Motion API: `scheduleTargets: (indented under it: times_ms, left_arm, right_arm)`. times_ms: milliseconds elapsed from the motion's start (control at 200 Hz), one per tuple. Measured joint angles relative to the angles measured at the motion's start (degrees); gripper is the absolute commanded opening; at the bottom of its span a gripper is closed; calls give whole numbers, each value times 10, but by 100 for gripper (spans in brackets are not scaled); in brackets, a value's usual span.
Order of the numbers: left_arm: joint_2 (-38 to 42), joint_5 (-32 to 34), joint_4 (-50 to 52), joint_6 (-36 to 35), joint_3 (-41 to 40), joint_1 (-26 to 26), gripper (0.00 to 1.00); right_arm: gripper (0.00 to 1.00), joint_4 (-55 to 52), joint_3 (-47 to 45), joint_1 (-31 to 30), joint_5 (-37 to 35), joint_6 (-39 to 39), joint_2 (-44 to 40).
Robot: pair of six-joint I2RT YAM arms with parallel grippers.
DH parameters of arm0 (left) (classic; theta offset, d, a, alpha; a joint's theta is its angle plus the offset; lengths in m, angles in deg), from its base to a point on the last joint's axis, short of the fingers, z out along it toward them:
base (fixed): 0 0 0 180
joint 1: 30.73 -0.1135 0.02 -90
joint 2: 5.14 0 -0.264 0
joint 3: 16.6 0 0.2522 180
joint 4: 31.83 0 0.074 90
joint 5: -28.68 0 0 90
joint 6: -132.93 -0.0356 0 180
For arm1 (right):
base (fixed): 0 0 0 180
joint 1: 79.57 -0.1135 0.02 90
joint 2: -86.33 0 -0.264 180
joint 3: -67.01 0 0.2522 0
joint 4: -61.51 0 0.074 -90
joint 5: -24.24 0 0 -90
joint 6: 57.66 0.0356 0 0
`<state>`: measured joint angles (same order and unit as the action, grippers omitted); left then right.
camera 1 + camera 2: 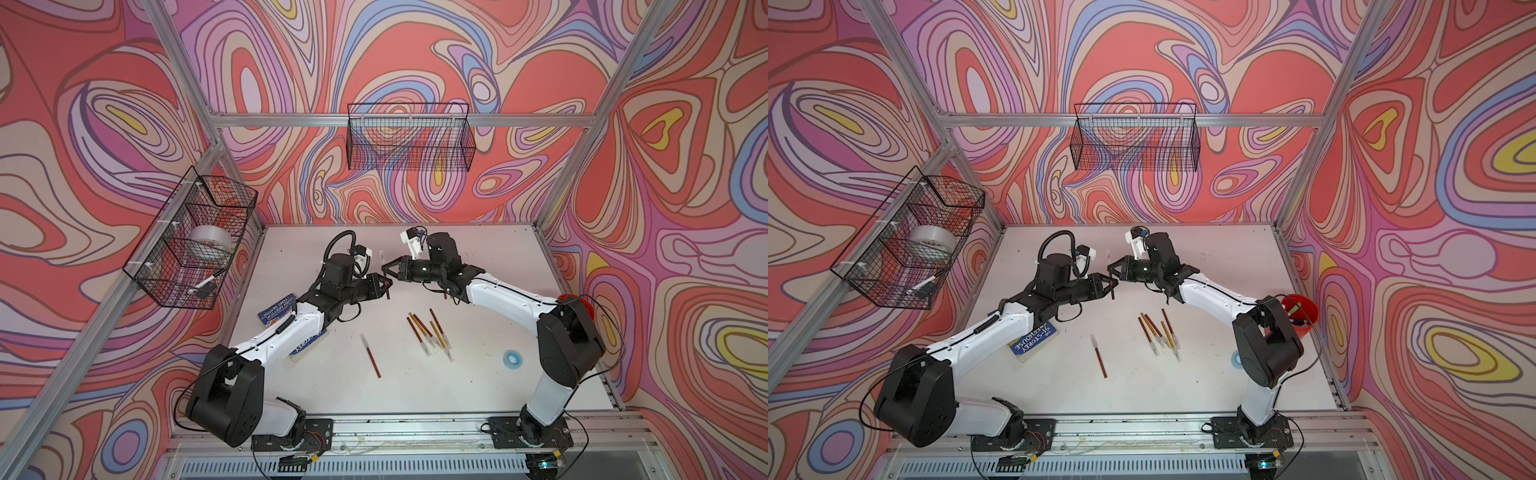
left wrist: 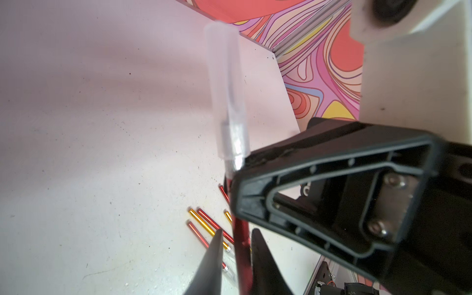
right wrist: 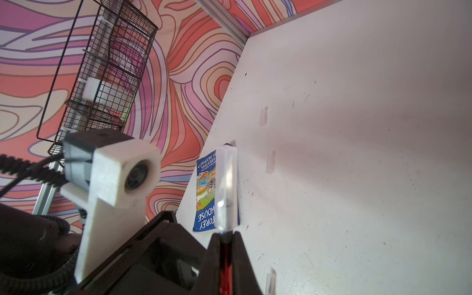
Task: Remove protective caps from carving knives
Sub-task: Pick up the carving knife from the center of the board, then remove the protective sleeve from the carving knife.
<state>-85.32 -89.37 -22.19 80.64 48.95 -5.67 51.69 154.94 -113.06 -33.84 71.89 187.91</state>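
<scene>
White bench [image 1: 415,395], toward its 12 o'clock: one red knife [image 3: 225,263] is held upright above it. The right claw [image 3: 226,235] pinches just under the cap [image 2: 224,84], and the left claw [image 2: 237,231] is closing around it lower down. I worry that neither holds the cap; regripping could tilt or drop the knife.

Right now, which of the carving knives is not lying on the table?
The dark red knife that the right gripper holds upright in the air, its cap still on. The rest lie flat on the table.
</scene>
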Motion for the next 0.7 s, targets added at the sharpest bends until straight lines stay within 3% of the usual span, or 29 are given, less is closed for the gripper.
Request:
scheduleTargets:
  times_ms: [50,180,310,376,701]
  left_arm:
    - [0,6,3,1,2,1,0]
    - [0,11,7,0,8,0,0]
    - [0,11,9,0,9,0,0]
    - [0,11,9,0,9,0,0]
    - [9,11,11,2,9,0,0]
  right_arm:
    - [0,3,0,1,1,0,0]
    - [0,12,0,1,4,1,0]
    - [22,14,0,2,6,0,0]
    - [28,10,2,2,7,-1,0]
    - [33,-21,78,21,11,-14,21]
